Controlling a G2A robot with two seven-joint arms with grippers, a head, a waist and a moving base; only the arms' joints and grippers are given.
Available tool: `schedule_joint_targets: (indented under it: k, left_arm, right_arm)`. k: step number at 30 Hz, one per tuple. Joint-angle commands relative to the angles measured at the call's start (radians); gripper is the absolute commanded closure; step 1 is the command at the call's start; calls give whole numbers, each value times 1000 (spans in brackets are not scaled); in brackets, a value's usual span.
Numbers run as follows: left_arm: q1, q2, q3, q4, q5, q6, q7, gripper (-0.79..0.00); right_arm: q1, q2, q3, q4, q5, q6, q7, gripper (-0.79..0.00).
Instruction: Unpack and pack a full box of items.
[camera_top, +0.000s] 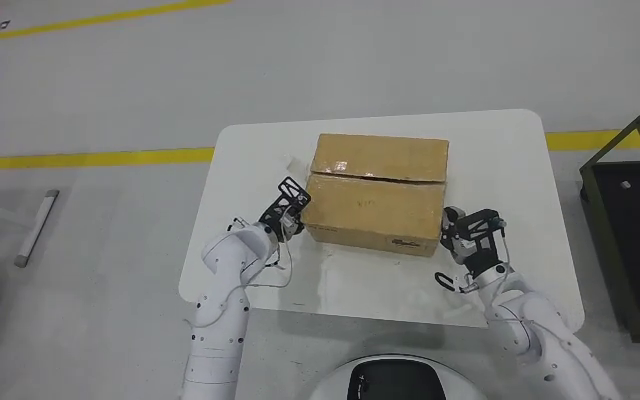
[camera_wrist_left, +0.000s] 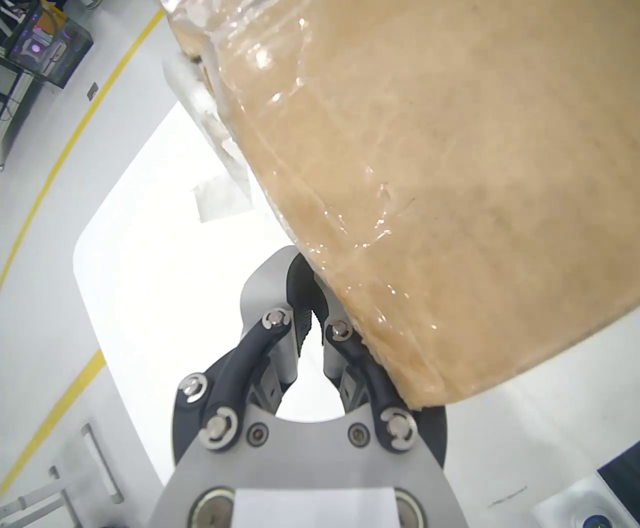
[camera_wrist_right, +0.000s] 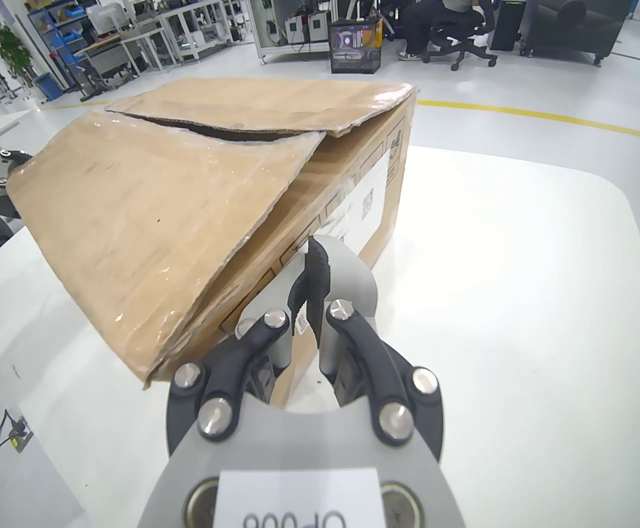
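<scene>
Sitting between left hand (camera_wrist_left: 306, 305) and right hand (camera_wrist_right: 311, 285), box (camera_top: 377, 195), seemingly touching left.

The box (camera_top: 378, 195) sits on the table (camera_top: 520, 290), about midway across and nearer the far edge. Its two top flaps meet along a seam running left to right. The left tool (camera_top: 291, 203) is at the box's near left corner, close against that side; the right tool (camera_top: 468, 235) is at the near right corner. A scrap of paper (camera_top: 293, 160) lies on the table left of the box's far corner.
</scene>
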Motion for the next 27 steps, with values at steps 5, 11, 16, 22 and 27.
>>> schedule_joint_targets:
  k: [5,11,16,22,27]
  left_arm:
    - [28,14,-6,-69,-38,-95,-13,0]
    - [59,28,-16,-125,-60,-152,-18,0]
    - [69,38,-16,-153,-71,-178,-27,0]
    - [92,51,-24,-203,-100,-220,-48,0]
    - [129,67,-40,-271,-117,-310,-72,0]
  right_arm:
    - [-21,2,3,-14,15,-12,5,0]
    - [-34,4,6,-26,19,-29,12,0]
    - [-58,7,13,-64,28,-47,23,0]
    - [-116,16,51,-138,28,-77,39,0]
    - [-176,23,87,-198,25,-103,54,0]
